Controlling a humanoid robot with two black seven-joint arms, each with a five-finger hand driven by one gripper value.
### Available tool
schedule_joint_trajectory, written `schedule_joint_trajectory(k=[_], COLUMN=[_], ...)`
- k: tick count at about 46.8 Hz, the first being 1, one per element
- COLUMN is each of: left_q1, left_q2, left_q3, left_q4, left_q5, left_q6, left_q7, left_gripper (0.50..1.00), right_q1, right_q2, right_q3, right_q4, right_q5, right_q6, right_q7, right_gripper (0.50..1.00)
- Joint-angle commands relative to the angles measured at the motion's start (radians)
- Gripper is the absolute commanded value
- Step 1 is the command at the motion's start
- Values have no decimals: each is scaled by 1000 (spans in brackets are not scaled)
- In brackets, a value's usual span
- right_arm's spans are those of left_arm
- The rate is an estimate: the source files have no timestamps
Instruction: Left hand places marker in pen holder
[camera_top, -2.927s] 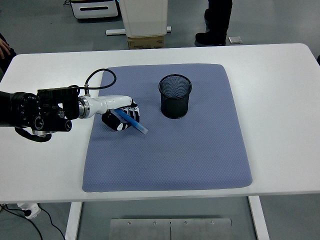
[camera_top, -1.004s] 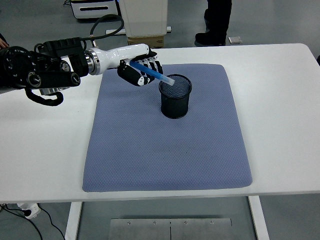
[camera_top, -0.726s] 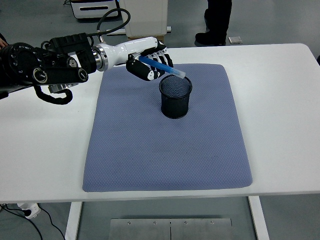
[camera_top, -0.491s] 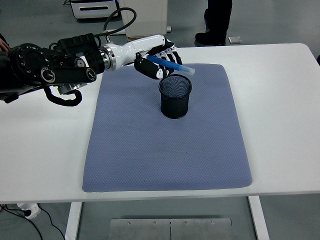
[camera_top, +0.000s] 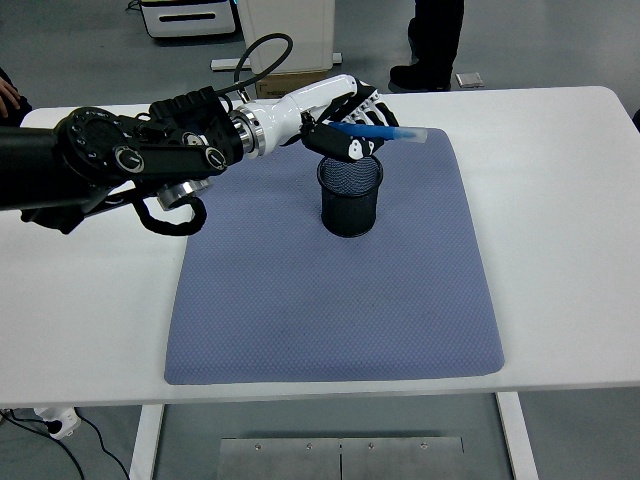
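My left hand (camera_top: 345, 125) is shut on a blue marker (camera_top: 383, 131) with a pale cap end pointing right. The hand hovers just above the rim of the black mesh pen holder (camera_top: 351, 194), which stands upright on the blue-grey mat (camera_top: 330, 300). The marker lies almost level above the holder's far rim, its tip past the holder's right side. The black left arm reaches in from the left edge. My right arm is out of view.
The mat covers the middle of the white table (camera_top: 560, 200). A person's legs (camera_top: 430, 40) stand beyond the far edge, beside a white pedestal (camera_top: 290, 40). A person's hand (camera_top: 8, 95) shows at the far left.
My left hand has lifted the marker from the mat's left part and carried it right and away, to above the holder. The marker has turned from slanting down to nearly level.
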Motion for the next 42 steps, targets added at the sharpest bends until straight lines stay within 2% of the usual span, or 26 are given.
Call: schedule_joint_trajectory(k=[1, 42], left_q1=[17, 193], left_q2=[0, 0], left_q3=[-4, -191], left_q4=[0, 29], left_q5=[-17, -102], left_q6=[2, 0], left_q7=[0, -14], left_gripper=[500, 500], right_q1=[0, 0], right_q2=[0, 0], right_q3=[0, 0], right_q4=[0, 0], right_q5=[0, 0], right_q6=[0, 0], right_q7=[0, 0], right_gripper=[1000, 1000])
